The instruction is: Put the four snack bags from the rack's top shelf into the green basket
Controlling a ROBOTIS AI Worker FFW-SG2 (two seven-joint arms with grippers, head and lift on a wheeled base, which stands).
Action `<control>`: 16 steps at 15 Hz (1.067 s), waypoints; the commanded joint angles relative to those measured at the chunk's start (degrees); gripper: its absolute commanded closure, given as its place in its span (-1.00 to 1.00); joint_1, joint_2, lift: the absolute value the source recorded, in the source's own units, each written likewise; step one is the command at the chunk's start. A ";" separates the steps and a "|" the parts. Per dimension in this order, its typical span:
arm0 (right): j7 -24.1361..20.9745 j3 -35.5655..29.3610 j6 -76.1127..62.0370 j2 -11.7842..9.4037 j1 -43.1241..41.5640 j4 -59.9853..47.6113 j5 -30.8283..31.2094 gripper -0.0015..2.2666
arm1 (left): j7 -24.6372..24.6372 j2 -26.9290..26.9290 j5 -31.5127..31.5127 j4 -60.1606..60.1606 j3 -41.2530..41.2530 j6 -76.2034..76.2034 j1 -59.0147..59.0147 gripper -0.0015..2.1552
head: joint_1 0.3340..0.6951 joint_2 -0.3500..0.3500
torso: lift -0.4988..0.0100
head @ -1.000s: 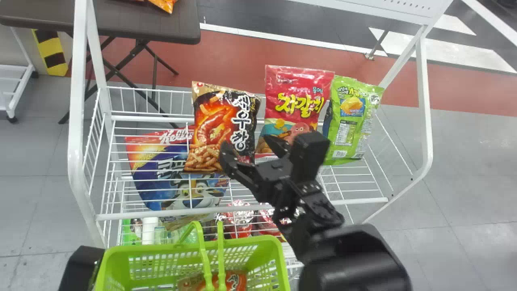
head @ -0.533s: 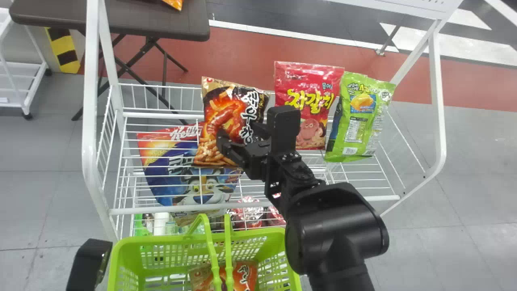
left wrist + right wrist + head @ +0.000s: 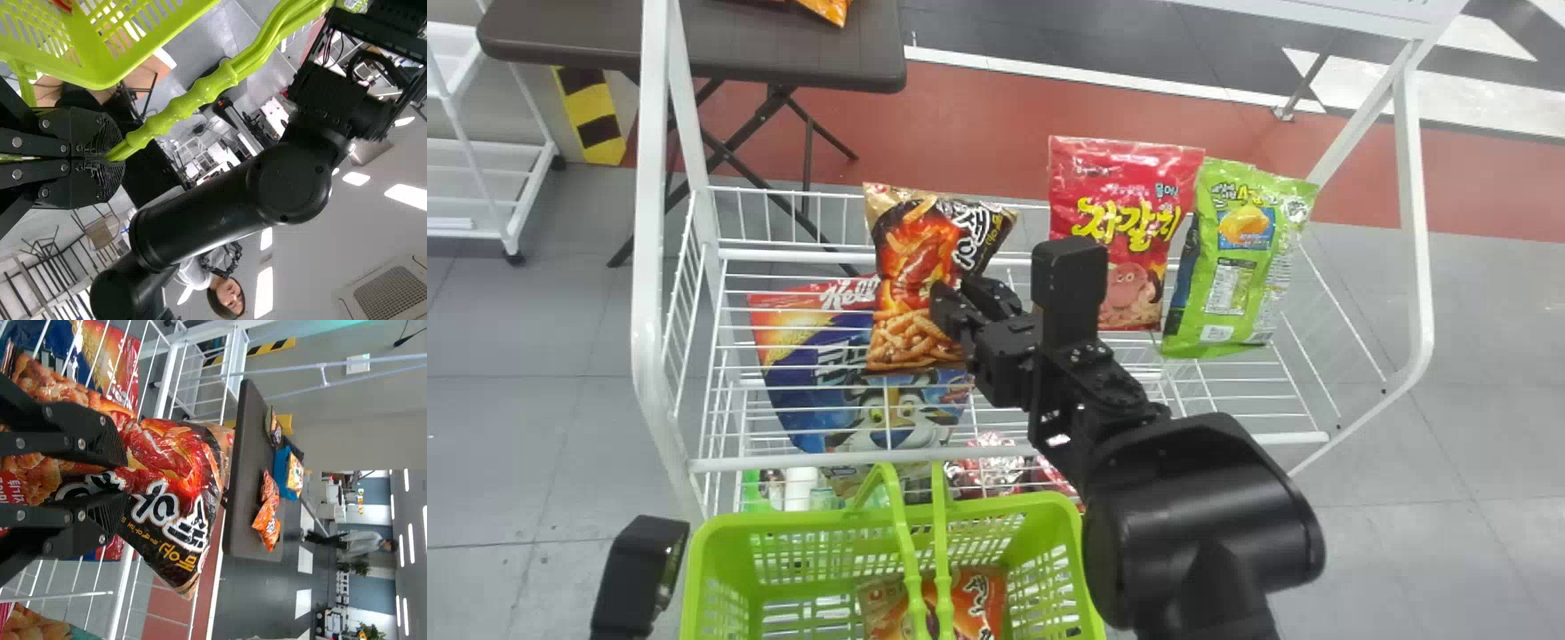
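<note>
1. Judging by the head view, the task is roughly a quarter done: one snack bag [image 3: 976, 606] lies inside the green basket [image 3: 720, 526], at the bottom of the frame.
2. The black-and-orange bag [image 3: 911, 267], near the centre of the frame, is the one in hand. The right gripper [image 3: 124, 477] has its fingers closed on it, pinching its middle; whether its lower edge bears on the top shelf [image 3: 783, 462], I cannot tell.
3. Beyond that one, two remain to be picked: the red bag [image 3: 1125, 191] and the green bag [image 3: 1232, 307], side by side on the shelf, right of centre.
4. The left wrist view shows the left gripper's fingers shut on the basket handle [image 3: 213, 87]; the head view instead shows the basket's inside, with a bit of the left arm [image 3: 636, 578] at lower left.
5. The right wrist view shows the pinched bag's folds up close, and a blue box [image 3: 283, 472] on the dark table [image 3: 248, 473] beyond.
</note>
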 commanded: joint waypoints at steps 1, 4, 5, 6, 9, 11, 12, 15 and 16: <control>1.44 -0.77 0.35 -0.34 2.16 -3.61 0.57 0.91 | 0.16 -0.16 0.01 0.00 0.32 0.00 -0.07 0.54 | 1.00 -0.69 | 0.96; 6.19 -4.46 4.04 -0.34 8.31 -15.03 0.39 0.91 | 0.25 -0.34 0.01 0.26 0.85 -0.35 -0.07 0.54 | 1.00 -0.72 | 0.96; 8.56 -6.22 8.26 -0.34 11.04 -20.39 -0.23 0.91 | 0.33 -0.43 0.01 0.26 1.38 -0.35 -0.16 0.54 | 1.00 -0.74 | 0.96; 11.28 -8.42 14.24 -0.34 13.85 -26.19 -1.02 0.91 | 0.42 -0.60 0.18 0.26 1.99 -0.35 -0.25 0.54 | 1.00 -0.81 | 0.96; 17.70 -15.01 27.25 -0.34 22.02 -38.94 -2.60 0.91 | 0.77 -0.87 0.27 0.52 2.43 0.18 -0.95 0.54 | 1.00 -0.97 | 0.96; 20.78 -19.93 33.40 -0.60 25.71 -42.54 -5.68 0.91 | 0.95 -1.13 0.18 0.44 2.43 0.18 -0.95 0.54 | 1.00 -1.00 | 0.96; 22.01 -21.16 35.86 -1.31 27.21 -43.25 -6.38 0.91 | 1.04 -1.31 0.18 0.52 2.26 0.18 -0.87 0.54 | 1.00 -1.00 | 0.96; 23.50 -22.57 38.50 -3.77 32.57 -43.42 -9.72 0.91 | 1.13 -1.57 0.01 0.44 2.08 0.35 -0.87 0.54 | 1.00 -1.00 | 0.96; 25.43 -22.57 40.08 -3.85 33.18 -43.25 -9.89 0.91 | 1.13 -1.66 0.01 0.52 1.99 0.35 -0.87 0.54 | 1.00 -1.00 | 0.96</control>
